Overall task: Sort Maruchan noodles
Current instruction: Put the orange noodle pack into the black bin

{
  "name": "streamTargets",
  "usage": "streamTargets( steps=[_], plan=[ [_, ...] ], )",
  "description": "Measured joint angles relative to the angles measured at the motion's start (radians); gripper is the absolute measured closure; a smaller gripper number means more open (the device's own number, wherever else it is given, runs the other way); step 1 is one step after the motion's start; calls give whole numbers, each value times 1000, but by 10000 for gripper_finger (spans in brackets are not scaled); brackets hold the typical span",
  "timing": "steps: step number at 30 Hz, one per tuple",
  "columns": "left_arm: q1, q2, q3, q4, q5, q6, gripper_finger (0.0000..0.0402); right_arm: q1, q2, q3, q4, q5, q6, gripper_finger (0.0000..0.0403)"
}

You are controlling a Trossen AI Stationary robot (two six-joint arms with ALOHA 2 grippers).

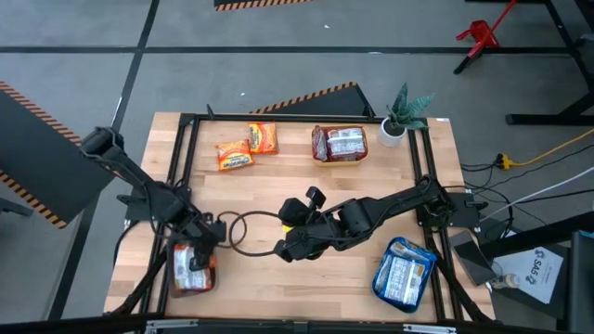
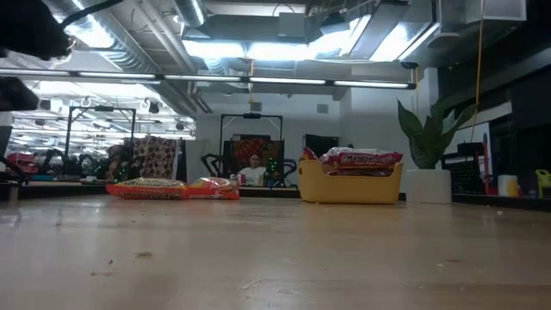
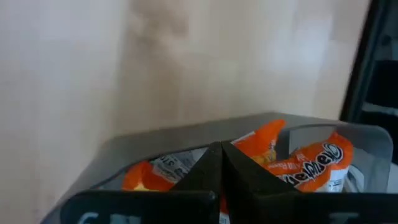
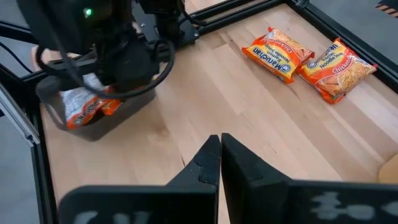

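High view: two orange packets (image 1: 248, 147) loose at counter's (image 1: 278, 199) far edge; light, crinkly, slippery, best pinched at a sealed end.

Left wrist view: left gripper (image 3: 221, 163) clenched, empty, over grey tray (image 3: 124, 146).

Right wrist view: right gripper (image 4: 220, 152) clenched, empty, mid-counter.

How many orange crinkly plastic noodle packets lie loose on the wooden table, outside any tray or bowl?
2: the left orange packet and the right orange packet lie side by side near the table's far edge. More sit in the grey tray, partly hidden.

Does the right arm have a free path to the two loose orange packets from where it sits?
Probably yes: the right gripper, shut and empty, faces the two orange packets across bare wood, with nothing between.
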Motion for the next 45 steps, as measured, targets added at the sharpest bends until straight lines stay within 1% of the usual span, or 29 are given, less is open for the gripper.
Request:
streamTargets(
  steps=[4,8,13,15,20,23,26,28,31,33,35,38,41,45],
  plan=[
    [-3,11,0,31,29,15,401,0,0,0,-1,1,-18,403],
    [33,10,0,43,145,104,401,0,0,0,-23,3,-61,403],
    [65,26,0,29,299,168,401,1,0,0,-17,-4,-72,403],
    [60,31,0,33,284,183,401,1,0,0,-18,-25,-72,403],
    [50,52,0,49,134,158,401,1,0,0,-16,-47,-72,403],
    [50,45,1,40,74,134,401,1,0,0,-15,-54,-72,403],
    [50,46,1,-68,62,127,401,1,0,0,-16,-55,-79,403],
    [50,54,-26,-100,84,157,401,1,0,0,-16,-55,-82,403],
    [49,49,-25,-26,162,186,401,1,0,0,-17,-55,-93,403],
    [48,42,-24,13,183,187,401,1,0,0,-17,-55,-107,403],
    [48,43,-23,80,175,189,401,1,0,0,-19,-55,-113,403],
    [51,55,-53,138,133,205,401,0,0,0,-18,-55,-131,403],
    [58,77,-81,152,129,230,401,0,0,0,-19,-55,-134,403],
    [80,77,-111,154,111,222,401,0,0,0,-24,-54,-146,403]
  ],
)
